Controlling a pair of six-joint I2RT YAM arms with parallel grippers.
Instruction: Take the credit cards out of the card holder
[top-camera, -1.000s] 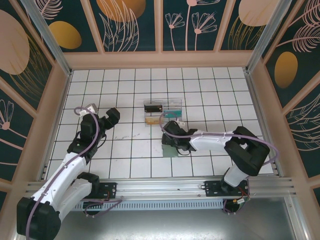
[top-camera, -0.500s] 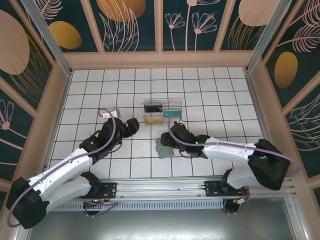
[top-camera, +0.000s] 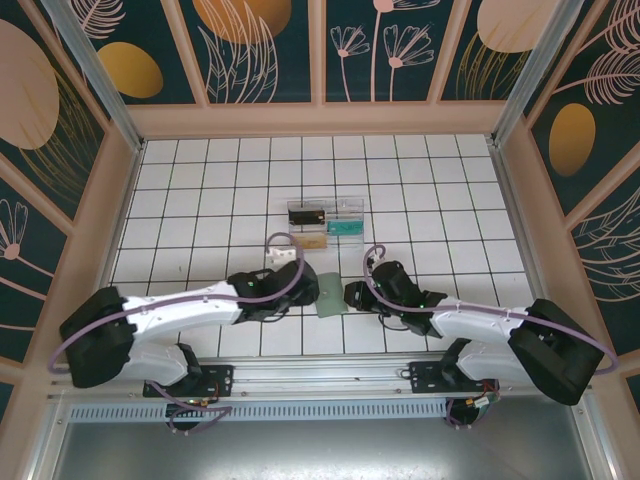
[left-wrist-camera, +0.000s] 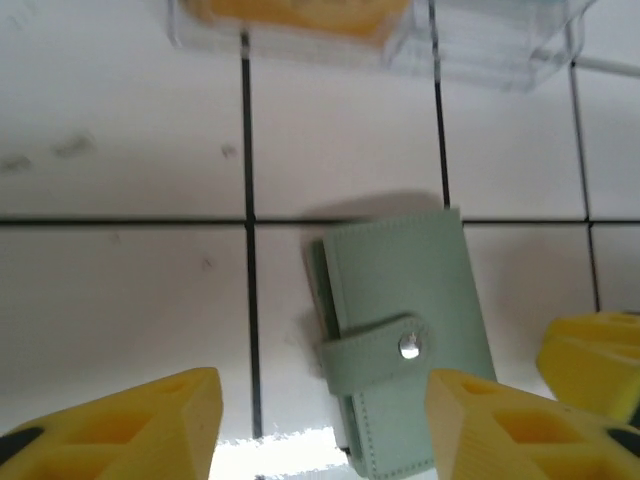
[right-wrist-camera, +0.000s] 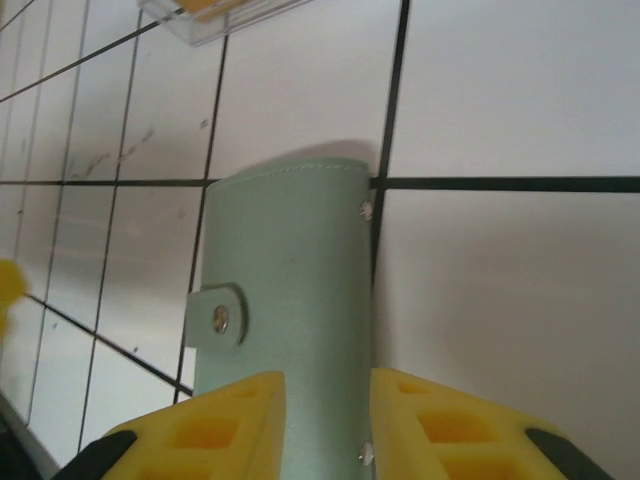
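Tiled tabletop (left-wrist-camera: 120, 290) holds card holder (left-wrist-camera: 410, 290) between open left fingers (left-wrist-camera: 130, 430), right fingers' (right-wrist-camera: 220, 430) grip unclear.

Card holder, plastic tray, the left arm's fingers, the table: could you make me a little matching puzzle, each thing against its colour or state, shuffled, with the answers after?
Things
1. card holder
2. clear tray
3. left fingers
4. table

Descriptions
A. white, crossed by dark grid lines
B. yellow, spread apart
C. pale green, strap snapped shut
D. see-through, lying beyond the card holder

Pairs: 1-C, 2-D, 3-B, 4-A
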